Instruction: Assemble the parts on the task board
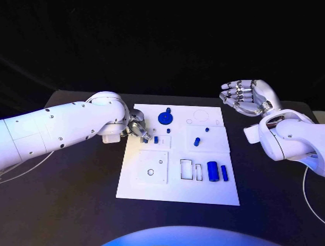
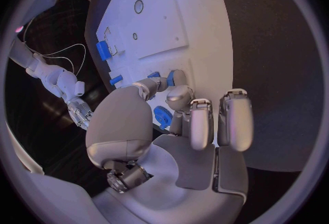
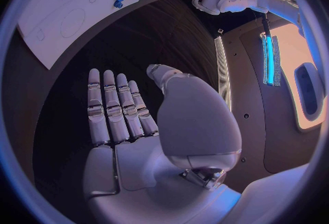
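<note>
The black worktop (image 1: 74, 205) is seen across the lower frame, with the white task board (image 1: 179, 192) at its centre. The left hand (image 1: 137, 128) is positioned over the board's left edge, mid-frame; its fingers (image 2: 200, 125) are curled, and whether a part is pinched cannot be told. The right hand (image 1: 247, 97) is held off the board at upper right, its fingers (image 3: 109, 109) extended side by side, nothing grasped. A blue gear (image 1: 165, 118) is located near the board's top. Blue blocks (image 1: 214, 171) are seated at lower right. A small blue peg (image 1: 197, 142) is located at centre.
</note>
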You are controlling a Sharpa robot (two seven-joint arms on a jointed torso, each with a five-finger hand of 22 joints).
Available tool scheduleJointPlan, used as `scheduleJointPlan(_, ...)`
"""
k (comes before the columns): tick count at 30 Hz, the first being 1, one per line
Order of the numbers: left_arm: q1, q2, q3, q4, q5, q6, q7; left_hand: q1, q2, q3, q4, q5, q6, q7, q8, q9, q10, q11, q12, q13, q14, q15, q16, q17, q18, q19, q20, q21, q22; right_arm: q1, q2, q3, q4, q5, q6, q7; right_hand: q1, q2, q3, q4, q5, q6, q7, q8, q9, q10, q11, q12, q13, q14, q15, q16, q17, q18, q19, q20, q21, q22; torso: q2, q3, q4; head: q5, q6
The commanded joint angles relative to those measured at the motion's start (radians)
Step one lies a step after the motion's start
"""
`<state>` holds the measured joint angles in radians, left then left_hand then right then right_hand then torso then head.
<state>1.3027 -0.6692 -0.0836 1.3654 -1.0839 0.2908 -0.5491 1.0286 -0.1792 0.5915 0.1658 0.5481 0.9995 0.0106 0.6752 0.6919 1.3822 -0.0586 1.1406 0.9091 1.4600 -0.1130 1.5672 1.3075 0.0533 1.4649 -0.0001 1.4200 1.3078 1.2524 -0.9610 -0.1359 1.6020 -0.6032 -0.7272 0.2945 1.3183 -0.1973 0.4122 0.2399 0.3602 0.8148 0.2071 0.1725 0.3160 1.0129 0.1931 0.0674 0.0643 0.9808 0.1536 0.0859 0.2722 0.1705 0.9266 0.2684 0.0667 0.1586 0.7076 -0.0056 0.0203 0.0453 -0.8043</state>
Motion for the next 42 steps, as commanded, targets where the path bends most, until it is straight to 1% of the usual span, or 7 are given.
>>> scheduleJointPlan(1,-0.009,0.006,-0.006,0.002,0.012,0.04,0.002,-0.005,-0.005,-0.009,0.001,-0.004,-0.002,-0.001,-0.004,-0.002,-0.008,-0.001,-0.007,0.001,0.111,-0.002,0.004,0.263,-0.005,0.039,-0.008,-0.003,0.07,0.0,0.0,0.0,0.001,0.001,0.006,0.012,-0.012,0.002,-0.007,0.002,0.006,0.008,0.053,-0.006,-0.001,0.002,0.008,-0.003,-0.001,0.003,0.007,-0.007,-0.002,0.013,-0.004,0.001,-0.002,-0.003,0.0,-0.0001,0.0005,-0.001,0.0)
scheduleJointPlan(10,-0.009,0.004,-0.006,-0.001,0.003,0.039,0.002,-0.01,-0.007,-0.028,0.015,-0.005,0.0,-0.001,-0.006,-0.004,-0.008,-0.001,-0.008,0.002,0.111,-0.003,0.004,0.263,-0.005,0.039,-0.009,-0.003,0.07,0.0,-0.001,0.0,0.001,0.002,0.006,0.012,-0.019,0.002,-0.015,0.007,0.006,0.009,0.054,-0.008,-0.003,0.001,0.008,-0.003,-0.001,0.003,0.008,-0.009,-0.007,0.013,-0.004,0.002,-0.002,-0.009,0.0,-0.0006,0.0002,-0.001,0.0)
scheduleJointPlan(19,-0.009,-0.001,-0.001,0.002,-0.002,0.034,0.006,-0.036,-0.029,-0.114,0.079,-0.013,0.007,-0.002,-0.012,-0.01,-0.008,-0.002,-0.009,0.009,0.111,-0.003,0.004,0.263,-0.007,0.041,-0.01,0.0,0.076,0.0,-0.001,0.0,0.0,0.001,0.007,0.009,-0.025,-0.003,-0.032,0.01,0.001,0.011,0.056,-0.013,-0.006,0.0,0.01,-0.003,-0.001,0.002,0.01,-0.014,-0.015,0.013,-0.006,0.003,-0.002,-0.021,0.0,-0.0008,-0.0005,-0.003,0.001)
scheduleJointPlan(31,-0.01,-0.011,0.004,0.01,-0.007,0.021,0.009,-0.037,-0.031,-0.125,0.089,-0.013,0.008,-0.002,-0.013,-0.011,-0.009,-0.002,-0.01,0.008,0.111,-0.003,0.004,0.263,-0.007,0.042,-0.01,0.0,0.077,0.0,0.0,0.0,-0.001,-0.012,0.009,0.011,-0.024,-0.005,-0.036,0.008,-0.001,0.011,0.056,-0.014,-0.006,0.0,0.01,-0.003,-0.001,0.002,0.01,-0.015,-0.017,0.013,-0.006,0.003,-0.002,-0.023,-0.001,-0.0006,-0.0002,-0.005,0.001)
scheduleJointPlan(34,-0.01,-0.016,0.011,0.015,-0.008,0.017,0.009,-0.037,-0.031,-0.126,0.09,-0.013,0.008,-0.002,-0.013,-0.011,-0.009,-0.002,-0.011,0.007,0.111,-0.003,0.004,0.263,-0.007,0.041,-0.01,0.0,0.076,0.0,0.0,0.0,-0.001,-0.013,0.01,0.011,-0.024,-0.005,-0.036,0.008,-0.001,0.011,0.056,-0.014,-0.006,0.0,0.01,-0.003,-0.001,0.002,0.01,-0.015,-0.017,0.013,-0.006,0.003,-0.002,-0.023,-0.001,-0.0005,-0.0003,-0.005,0.002)
scheduleJointPlan(41,-0.009,-0.034,0.033,0.037,-0.003,-0.008,0.013,-0.037,-0.035,-0.138,0.102,-0.016,0.005,-0.001,-0.015,-0.013,-0.015,-0.001,-0.019,-0.003,0.11,-0.003,0.002,0.259,-0.004,0.038,-0.011,-0.008,0.067,0.0,0.001,0.0,-0.003,-0.014,0.009,0.011,-0.024,-0.006,-0.038,0.008,-0.002,0.011,0.057,-0.015,-0.007,-0.001,0.011,-0.003,-0.001,0.002,0.01,-0.016,-0.018,0.013,-0.006,0.004,-0.002,-0.025,-0.001,-0.0002,0.0007,-0.005,0.004)
scheduleJointPlan(42,-0.009,-0.037,0.036,0.04,-0.003,-0.012,0.014,-0.039,-0.04,-0.15,0.112,-0.036,-0.001,0.002,-0.017,-0.013,-0.022,0.001,-0.029,-0.015,0.108,-0.002,-0.001,0.253,-0.002,0.036,-0.011,-0.014,0.06,0.0,0.002,0.0,-0.004,-0.014,0.009,0.011,-0.024,-0.006,-0.038,0.008,-0.002,0.011,0.057,-0.015,-0.007,-0.001,0.011,-0.003,-0.001,0.002,0.01,-0.016,-0.018,0.013,-0.006,0.004,-0.002,-0.025,-0.001,-0.0003,0.0008,-0.005,0.005)
